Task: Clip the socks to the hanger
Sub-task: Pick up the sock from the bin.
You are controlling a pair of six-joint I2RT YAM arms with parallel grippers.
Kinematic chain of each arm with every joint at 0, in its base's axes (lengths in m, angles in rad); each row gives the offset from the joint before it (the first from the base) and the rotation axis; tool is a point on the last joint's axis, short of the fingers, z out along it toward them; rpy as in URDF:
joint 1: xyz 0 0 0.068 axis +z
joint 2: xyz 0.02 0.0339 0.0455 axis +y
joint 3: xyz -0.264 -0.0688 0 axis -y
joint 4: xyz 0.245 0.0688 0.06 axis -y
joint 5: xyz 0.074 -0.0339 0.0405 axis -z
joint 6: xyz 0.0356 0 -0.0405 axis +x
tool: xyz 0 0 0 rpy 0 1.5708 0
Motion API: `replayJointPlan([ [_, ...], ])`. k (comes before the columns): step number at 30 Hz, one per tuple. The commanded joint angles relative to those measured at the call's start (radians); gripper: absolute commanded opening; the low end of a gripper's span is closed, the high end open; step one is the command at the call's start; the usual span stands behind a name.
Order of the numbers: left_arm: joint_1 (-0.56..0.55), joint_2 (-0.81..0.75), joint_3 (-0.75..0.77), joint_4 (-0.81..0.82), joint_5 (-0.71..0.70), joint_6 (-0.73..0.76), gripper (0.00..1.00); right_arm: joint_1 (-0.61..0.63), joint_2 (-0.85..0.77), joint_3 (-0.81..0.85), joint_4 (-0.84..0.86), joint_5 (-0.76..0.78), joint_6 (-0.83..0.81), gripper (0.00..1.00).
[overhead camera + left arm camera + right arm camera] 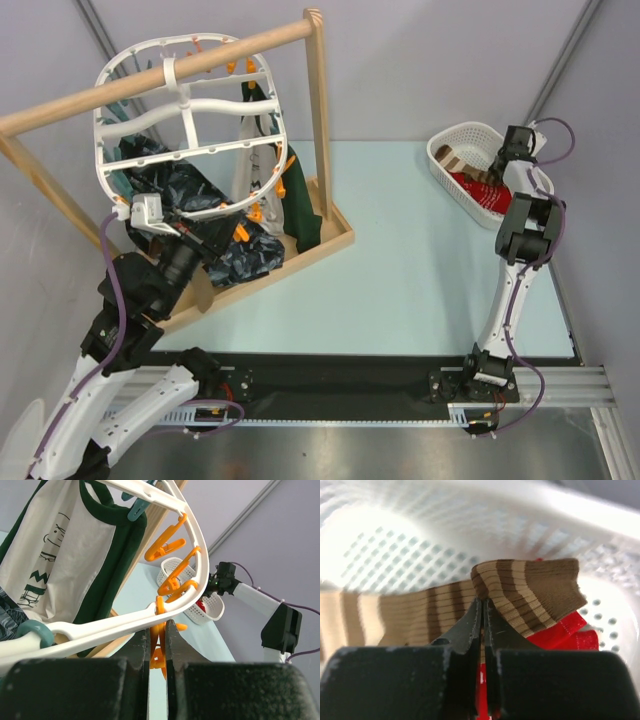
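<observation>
At upper right, my right gripper pinches a striped sock. My left gripper clamps an orange clip on the hanger.

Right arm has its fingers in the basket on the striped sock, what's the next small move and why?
Probably lift the right gripper straight up, clear of the white basket. Its jaws look closed on a fold of the brown striped sock, which lies over a red sock inside the basket, and the left gripper pinches an orange clip on the hanger.
</observation>
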Motion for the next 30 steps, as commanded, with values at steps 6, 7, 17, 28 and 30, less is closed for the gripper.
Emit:
replayJointPlan([
  [6, 0.004, 0.014, 0.020, -0.018, 0.028, -0.055, 0.00, 0.120, -0.444, -0.248, 0.107, -0.199, -0.100, 0.00],
  [7, 0.004, 0.017, 0.026, -0.024, 0.035, -0.055, 0.00, 0.143, -0.467, -0.258, 0.112, -0.197, -0.132, 0.00],
  [17, 0.004, 0.018, 0.035, -0.033, 0.055, -0.062, 0.00, 0.186, -0.550, -0.232, -0.030, -0.090, -0.360, 0.00],
  [28, 0.005, 0.046, 0.040, -0.038, 0.055, -0.028, 0.00, 0.291, -0.264, -0.057, -0.007, 0.282, -0.871, 0.00],
  [30, 0.005, 0.049, 0.040, -0.032, 0.054, -0.020, 0.00, 0.286, -0.196, -0.009, -0.044, 0.220, -0.858, 0.00],
])
